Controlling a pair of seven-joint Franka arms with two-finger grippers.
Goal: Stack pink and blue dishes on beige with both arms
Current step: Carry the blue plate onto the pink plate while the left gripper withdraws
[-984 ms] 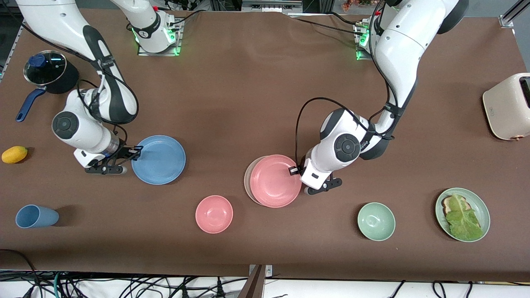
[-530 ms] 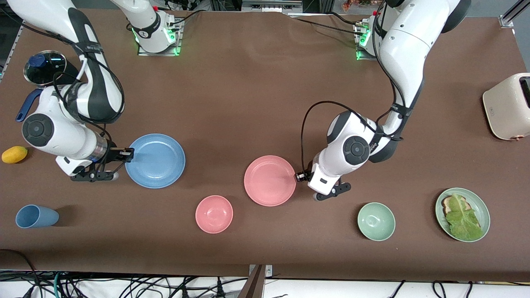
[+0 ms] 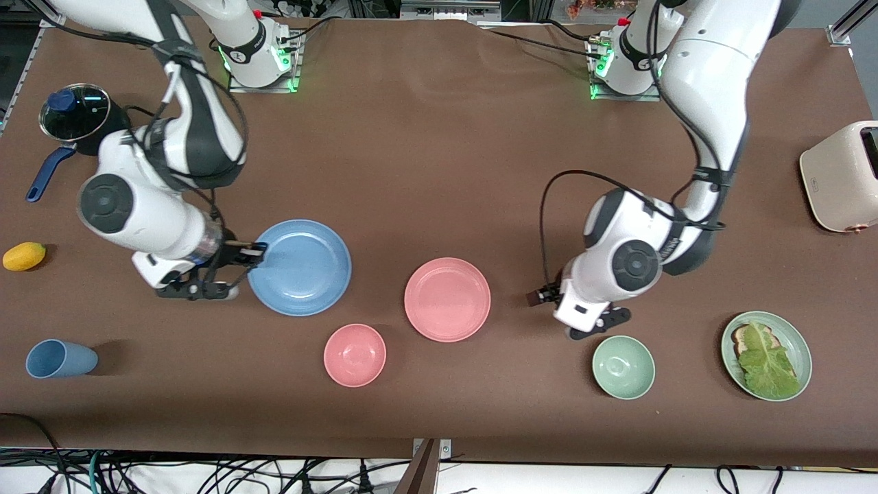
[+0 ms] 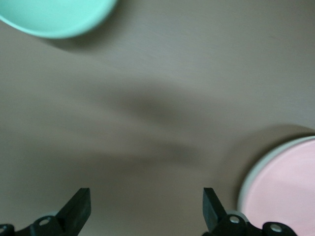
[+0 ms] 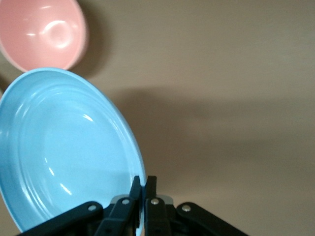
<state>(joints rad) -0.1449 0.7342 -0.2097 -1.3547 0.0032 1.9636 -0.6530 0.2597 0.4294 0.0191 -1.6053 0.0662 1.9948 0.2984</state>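
While the right gripper (image 3: 250, 255) pinches the rim of the blue plate (image 3: 300, 267) in the front view, its jaws are closed tight on that edge at the plate's side toward the right arm's end of the surface (image 3: 425, 151). The blue plate sits between that gripper and the pink plate (image 3: 447, 299), well apart from it. The pink plate lies flat near the middle of the surface, and here it covers the beige plate fully. A pink bowl (image 3: 354, 355) rests nearer the camera, between the two plates. The left gripper (image 3: 538, 296) hangs low over bare surface beside the pink plate, toward the left arm's end, holding nothing. A green bowl (image 3: 623, 367) lies just nearer the camera than that arm's wrist. A blue cup (image 3: 60, 359), a lemon (image 3: 24, 256) and a lidded pot (image 3: 77, 118) stand at the right arm's end; a toaster (image 3: 842, 176) and a green plate with lettuce and toast (image 3: 766, 355) are at the left arm's end.

From the left wrist view, the jaws of the left gripper (image 4: 146, 206) stand wide apart and empty over the surface (image 4: 162, 88). The pink plate (image 4: 283, 184) shows at one corner with a pale sliver of the beige plate (image 4: 246, 179) under its rim. The green bowl (image 4: 54, 17) shows at another corner.

From the right wrist view, the right gripper (image 5: 142, 189) has its jaws nipped together on the blue plate's (image 5: 64, 152) rim, and the pink bowl (image 5: 42, 32) lies close by the plate's edge.
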